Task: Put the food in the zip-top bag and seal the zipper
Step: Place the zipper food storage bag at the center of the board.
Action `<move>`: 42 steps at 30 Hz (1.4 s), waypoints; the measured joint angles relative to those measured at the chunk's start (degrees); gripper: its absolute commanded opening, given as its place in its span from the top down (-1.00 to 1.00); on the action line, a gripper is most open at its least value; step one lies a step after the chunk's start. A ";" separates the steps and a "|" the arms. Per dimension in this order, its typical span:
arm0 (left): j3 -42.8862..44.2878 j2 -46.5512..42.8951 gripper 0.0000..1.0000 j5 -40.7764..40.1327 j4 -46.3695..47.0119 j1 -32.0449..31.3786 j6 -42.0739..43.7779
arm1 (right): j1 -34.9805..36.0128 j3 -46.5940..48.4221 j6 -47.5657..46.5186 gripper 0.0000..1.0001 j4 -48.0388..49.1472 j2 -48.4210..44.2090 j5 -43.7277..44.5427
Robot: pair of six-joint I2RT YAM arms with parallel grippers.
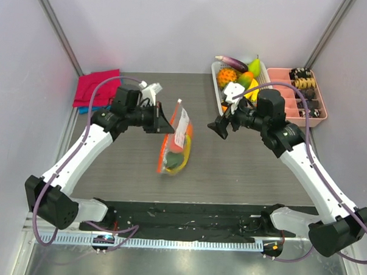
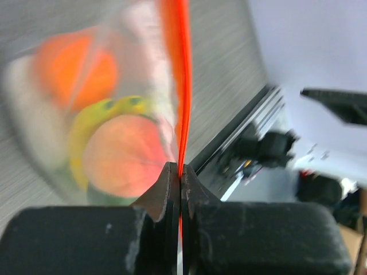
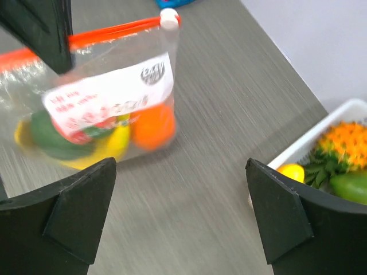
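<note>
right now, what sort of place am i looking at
Likely a robot lab test cell: two arms bolted to a grey table, plain white walls closing it in, and plastic toy food in a white basket and a zip-top bag.

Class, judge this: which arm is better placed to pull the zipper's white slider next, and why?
Right, probably. The right gripper is open, empty and faces the bag, slider in view. The left gripper is shut on the zipper, holding the bag.

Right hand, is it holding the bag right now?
No, the right hand is open and empty; the left hand pinches the orange strip of the bag.
</note>
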 measured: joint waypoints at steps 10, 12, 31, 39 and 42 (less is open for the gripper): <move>2.56 11.15 1.00 -5.64 25.75 0.26 -24.76 | -10.67 -0.42 24.24 -1.00 6.03 -4.26 8.13; 5.70 17.70 1.00 -7.91 32.06 0.28 -29.40 | -12.79 -0.76 26.58 -0.99 6.19 -4.17 8.55; -10.10 26.75 1.00 -29.27 47.39 7.28 -41.05 | -17.88 -2.56 28.96 -0.99 6.14 -3.93 5.77; -28.61 15.56 0.03 -29.44 38.34 11.17 -41.64 | -18.01 -2.89 28.74 -0.99 5.97 -3.96 2.82; -29.33 10.99 -0.46 -28.22 37.44 11.04 -41.83 | -18.01 -3.02 28.72 -1.00 5.79 -3.96 2.29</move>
